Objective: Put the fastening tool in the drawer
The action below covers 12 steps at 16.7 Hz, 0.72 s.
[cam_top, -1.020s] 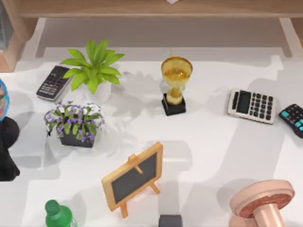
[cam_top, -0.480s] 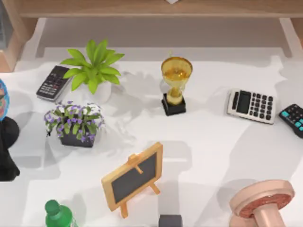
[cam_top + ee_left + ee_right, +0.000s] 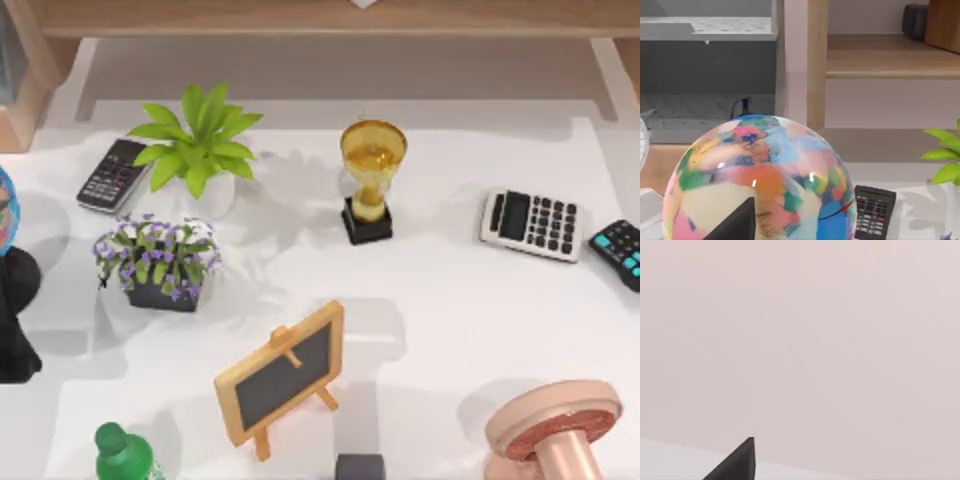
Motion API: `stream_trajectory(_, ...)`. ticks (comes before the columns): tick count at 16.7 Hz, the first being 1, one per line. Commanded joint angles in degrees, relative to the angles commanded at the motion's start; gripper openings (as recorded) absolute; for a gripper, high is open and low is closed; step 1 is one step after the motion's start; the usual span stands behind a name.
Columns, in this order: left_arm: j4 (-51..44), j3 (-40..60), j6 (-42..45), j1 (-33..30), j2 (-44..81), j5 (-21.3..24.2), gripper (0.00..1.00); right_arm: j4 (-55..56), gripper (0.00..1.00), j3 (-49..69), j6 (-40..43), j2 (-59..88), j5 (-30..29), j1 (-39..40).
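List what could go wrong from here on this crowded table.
1. The left gripper sits right by the globe; a careless move may knock it.
2. The grey calculator and the teal-keyed calculator lie close together at the right and could be grabbed by mistake.
3. The trophy and chalkboard stand upright mid-table; a sweeping arm might topple them.

Smooth matt white on the table top (image 3: pixel 450 330). Glossy golden metal on the trophy (image 3: pixel 372 160), set on a dark matt base. Pale wood framing the small chalkboard (image 3: pixel 282 372), its slate face dull. Shiny green plastic on the bottle (image 3: pixel 124 455). Grey plastic on the calculator (image 3: pixel 531 224). Glossy, many-coloured shell on the globe (image 3: pixel 760 180), with bright highlights.
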State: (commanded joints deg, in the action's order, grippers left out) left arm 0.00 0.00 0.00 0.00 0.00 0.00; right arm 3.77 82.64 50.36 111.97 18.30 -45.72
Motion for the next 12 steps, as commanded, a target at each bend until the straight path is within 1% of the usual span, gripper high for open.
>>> stream_trajectory(3,0.00,0.00,0.00,0.00,0.00,0.00,1.00,19.96,1.00,-13.06,7.77,-1.59,4.01,-4.51)
stream_trajectory(6,0.00,0.00,0.00,0.00,0.00,0.00,1.00,38.97,1.00,-26.08,15.66,-1.42,8.25,-6.81)
stream_trajectory(9,0.00,0.00,0.00,0.00,0.00,0.00,1.00,56.15,1.00,-37.95,23.20,-0.14,12.55,-6.64)
stream_trajectory(12,0.00,0.00,0.00,0.00,0.00,0.00,1.00,70.65,1.00,-47.44,29.87,1.55,16.70,-4.10)
